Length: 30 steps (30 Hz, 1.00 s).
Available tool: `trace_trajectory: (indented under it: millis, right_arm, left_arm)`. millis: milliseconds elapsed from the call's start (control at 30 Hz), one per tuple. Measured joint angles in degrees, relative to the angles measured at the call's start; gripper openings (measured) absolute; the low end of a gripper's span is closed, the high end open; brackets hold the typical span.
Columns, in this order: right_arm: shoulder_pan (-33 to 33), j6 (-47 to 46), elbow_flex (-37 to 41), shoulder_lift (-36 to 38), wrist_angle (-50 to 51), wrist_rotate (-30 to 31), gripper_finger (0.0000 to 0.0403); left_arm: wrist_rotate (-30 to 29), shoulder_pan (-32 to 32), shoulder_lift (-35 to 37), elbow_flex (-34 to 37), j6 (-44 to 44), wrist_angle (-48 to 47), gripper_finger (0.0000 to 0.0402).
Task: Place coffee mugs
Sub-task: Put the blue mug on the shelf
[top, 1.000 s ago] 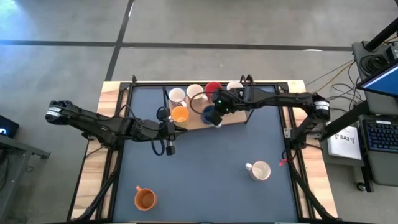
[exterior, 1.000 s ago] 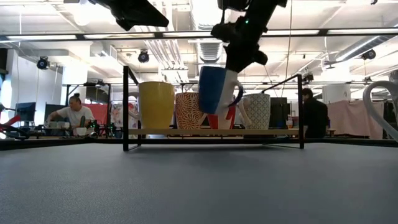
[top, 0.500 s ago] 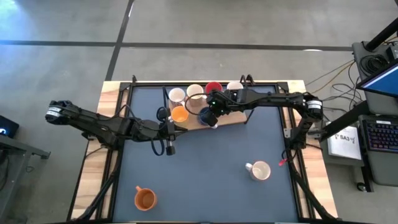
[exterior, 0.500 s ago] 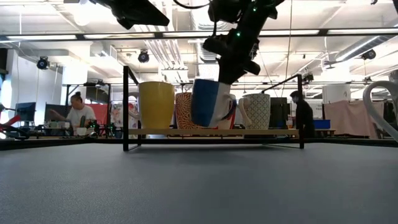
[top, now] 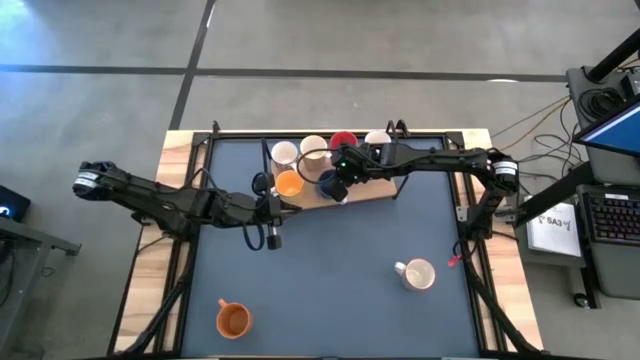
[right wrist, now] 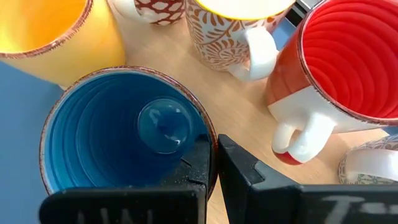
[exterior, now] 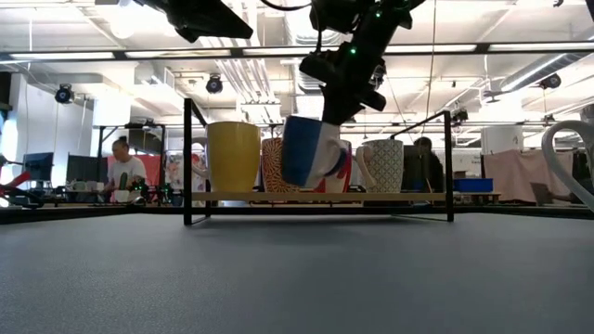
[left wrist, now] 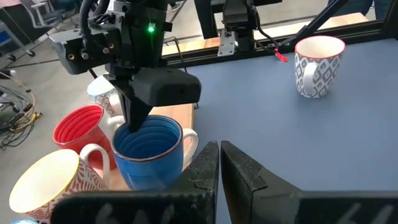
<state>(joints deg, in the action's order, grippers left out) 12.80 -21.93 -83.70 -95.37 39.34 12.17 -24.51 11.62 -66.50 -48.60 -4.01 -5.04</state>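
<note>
My right gripper (top: 338, 184) is shut on the blue mug (top: 330, 187) at the near edge of the wooden board (top: 378, 190) by the table's far side. The yellow-orange mug (top: 289, 183) stands just to the left of the blue mug. Behind them on the board stand two white mugs (top: 284, 153), (top: 377, 140), a cream patterned mug (top: 313, 147) and the red mug (top: 343, 141). A white patterned mug (top: 417, 273) and an orange mug (top: 233, 320) stand on the open table. My left gripper (top: 272, 238) waits, shut, left of centre. My right gripper pinches the blue mug's rim (right wrist: 208, 134), one finger (right wrist: 196, 162) inside the mug and one (right wrist: 239, 165) outside. The fingers come from above, pointing down. The mug (exterior: 306, 153) hangs tilted below them, its base just over the board (exterior: 408, 197).
A black rack frame (exterior: 188, 158) surrounds the board on the far side. The table's middle is bare grey mat (top: 340, 280). People move in the room beyond the table.
My right gripper has carried the blue mug toward the table's left and downward, closer to the yellow-orange mug and the board. The mug has tipped further over in the hold.
</note>
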Motion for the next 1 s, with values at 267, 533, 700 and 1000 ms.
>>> trace_trajectory:
  millis: [267,533,700,1000]
  right_arm:
    - [0.0,0.1,0.1,0.0,-1.0,0.0,0.0013]
    - [0.0,2.1,0.1,0.0,-0.7,-1.1,0.0013]
    - [0.0,1.3,0.1,0.0,-0.7,-0.1,0.0013]
    - [0.0,1.9,0.1,0.0,-0.7,-0.7,0.0013]
  left_arm:
    - [0.0,0.0,0.0,0.0,0.0,0.0,0.0]
    - [0.0,0.0,0.0,0.0,-1.1,0.0,0.0]
    - [0.0,0.0,0.0,0.0,-1.1,0.0,0.0]
    - [0.0,0.0,0.0,0.0,-1.1,0.0,0.0]
